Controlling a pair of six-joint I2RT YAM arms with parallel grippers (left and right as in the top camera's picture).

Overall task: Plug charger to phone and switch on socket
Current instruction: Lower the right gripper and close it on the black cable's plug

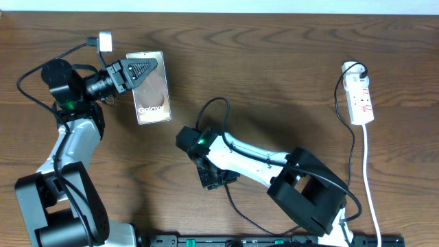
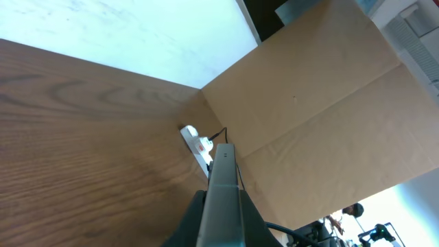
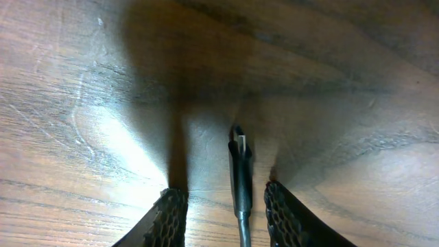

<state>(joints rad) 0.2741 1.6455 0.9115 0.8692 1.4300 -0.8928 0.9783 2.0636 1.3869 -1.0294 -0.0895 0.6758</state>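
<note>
Overhead: left gripper [image 1: 146, 68] clamped on top end of phone [image 1: 153, 96], at far left of table [image 1: 274, 55]. Socket [image 1: 361, 96] at far right, well apart. Right gripper [image 1: 214, 180] at centre, at end of charger [image 1: 228, 116] cable.

Left wrist: phone [image 2: 223, 195] seen edge-on, gripped. Socket [image 2: 197, 144] near cardboard box [image 2: 322, 103], inside of box hidden.

Right wrist: fingers [image 3: 170, 218] spread apart. Plug tip [image 3: 240, 171] lies on table between them, not touched.

From overhead the right gripper [image 3: 225, 193] is mostly hidden under its own wrist. Between its fingers the charger [image 3: 240, 171] is cut off at the lower edge.
</note>
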